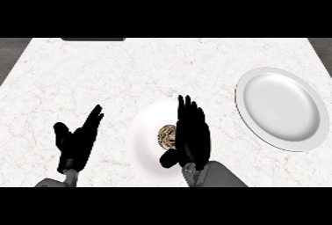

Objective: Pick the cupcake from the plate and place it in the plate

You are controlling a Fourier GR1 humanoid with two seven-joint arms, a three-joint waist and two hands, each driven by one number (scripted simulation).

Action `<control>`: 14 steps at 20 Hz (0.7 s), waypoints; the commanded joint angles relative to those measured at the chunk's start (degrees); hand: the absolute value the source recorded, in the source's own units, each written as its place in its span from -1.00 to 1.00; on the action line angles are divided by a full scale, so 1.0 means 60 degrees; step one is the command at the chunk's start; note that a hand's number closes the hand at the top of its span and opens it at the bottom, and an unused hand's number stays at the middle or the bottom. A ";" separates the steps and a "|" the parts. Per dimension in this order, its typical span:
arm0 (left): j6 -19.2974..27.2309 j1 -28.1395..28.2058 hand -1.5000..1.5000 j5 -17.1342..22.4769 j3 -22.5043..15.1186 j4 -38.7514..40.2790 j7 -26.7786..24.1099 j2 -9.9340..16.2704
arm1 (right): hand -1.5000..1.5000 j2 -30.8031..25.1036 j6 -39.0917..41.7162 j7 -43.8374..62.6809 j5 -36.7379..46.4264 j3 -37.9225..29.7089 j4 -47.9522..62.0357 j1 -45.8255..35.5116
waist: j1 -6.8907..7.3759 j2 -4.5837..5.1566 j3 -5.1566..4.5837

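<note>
A small brown cupcake (167, 136) sits on a white plate (144, 136) near the counter's front centre. My right hand (192, 136) hovers over that plate's right half, fingers straight and pointing away, its thumb low beside the cupcake; the hand hides part of the cupcake and part of the plate. It holds nothing. A second, larger white plate (281, 109) lies bare at the right of the counter. My left hand (76, 140) rests open at the lower left, fingers up, apart from both plates.
The counter top (130, 74) is pale marble. A dark object (92, 39) lies along its far edge at the upper left. Dark floor shows beyond the counter's left and right edges.
</note>
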 commanded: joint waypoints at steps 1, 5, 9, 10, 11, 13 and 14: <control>-0.0438 0.0470 0.00 0.0100 0.0075 0.0207 -0.0098 0.0072 | -1.00 0.0107 -0.0590 0.1357 0.0022 0.0354 0.0629 0.0022 | 0.0016 0.0041 -0.0054; -0.0143 -0.0112 0.00 -0.0318 0.0050 0.0647 0.0058 -0.0387 | -1.00 0.0107 -0.0258 0.0844 -0.0217 -0.0091 0.0708 -0.0094 | -0.0058 0.0045 -0.0052; -0.0637 -0.0427 0.00 -0.0141 0.0383 0.1065 -0.0179 -0.0378 | -1.00 0.0108 -0.0791 0.1211 -0.1119 0.0280 0.1890 -0.1135 | 0.0042 0.0076 -0.0055; -0.0449 0.0426 0.00 -0.0202 0.0168 0.0103 0.0097 -0.0289 | -1.00 0.0108 -0.0633 0.0313 -0.0817 -0.0282 0.1799 -0.0358 | 0.0002 0.0044 -0.0050; -0.0625 -0.0339 0.00 -0.0202 0.0428 0.1108 -0.0087 -0.0422 | -1.00 0.0108 -0.1456 0.0758 -0.0880 0.0872 0.1964 -0.0191 | -0.0010 0.0063 -0.0053; -0.0619 -0.0024 0.00 -0.0194 0.0356 0.0841 -0.0172 -0.0546 | 1.00 0.0108 -0.0109 0.0204 -0.1183 0.0401 0.2323 -0.0368 | -0.0019 0.0054 -0.0054; -0.0619 0.0300 0.00 -0.0159 0.0403 -0.0261 0.0463 -0.0035 | 1.00 0.0109 -0.0382 0.0673 -0.1642 0.1019 0.2352 -0.0781 | 0.0103 0.0040 -0.0048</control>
